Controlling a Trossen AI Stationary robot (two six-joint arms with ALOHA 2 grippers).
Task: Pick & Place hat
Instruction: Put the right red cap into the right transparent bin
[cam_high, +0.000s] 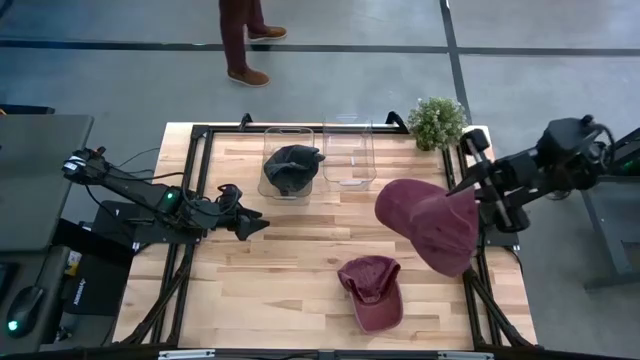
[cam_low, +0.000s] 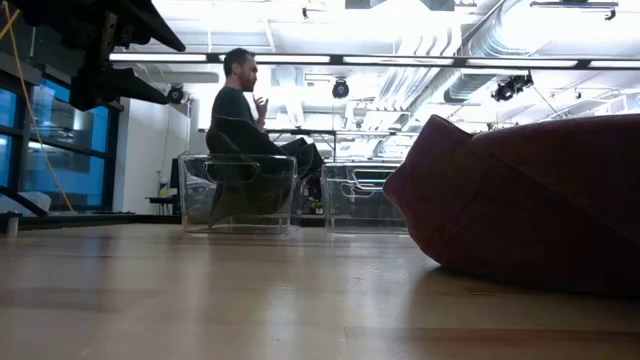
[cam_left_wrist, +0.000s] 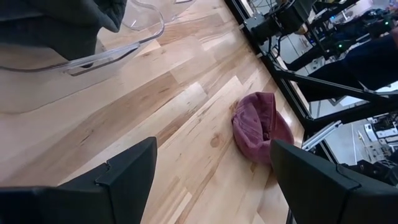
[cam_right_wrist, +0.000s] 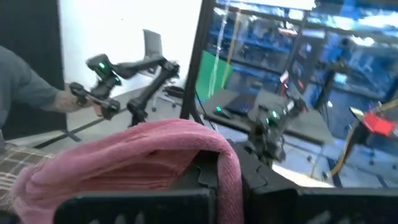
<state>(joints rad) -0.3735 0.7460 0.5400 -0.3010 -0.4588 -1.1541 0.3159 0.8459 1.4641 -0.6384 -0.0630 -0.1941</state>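
My right gripper (cam_high: 466, 200) is over the table's right edge, shut on a maroon hat (cam_high: 430, 225) that it holds up in the air. A second maroon hat (cam_high: 370, 290) lies upside down on the wood near the near edge; it also fills the right of the low view (cam_low: 530, 200). A dark hat (cam_high: 292, 168) sits in the left clear bin (cam_high: 270, 185), next to an empty clear bin (cam_high: 350, 155). My left gripper (cam_high: 250, 222) is open and hovers low over the table's left half, its fingers (cam_left_wrist: 124, 174) pointing toward the lying hat (cam_left_wrist: 258, 127). My right gripper holds the lifted maroon hat by its right-hand edge (cam_high: 455, 205), coming level from the table's right side. In the right wrist view the cloth's edge is seen pinched between the fingers. The hat is lifted clear and spreads leftward from the gripper.
A small potted plant (cam_high: 437, 122) stands at the far right corner beside the bins. Black frame rails (cam_high: 195, 160) run along the table's edges. Bare wood lies in the middle of the table (cam_high: 320, 235). A person (cam_low: 240, 100) is beyond the far edge; legs (cam_high: 245, 40) show there.
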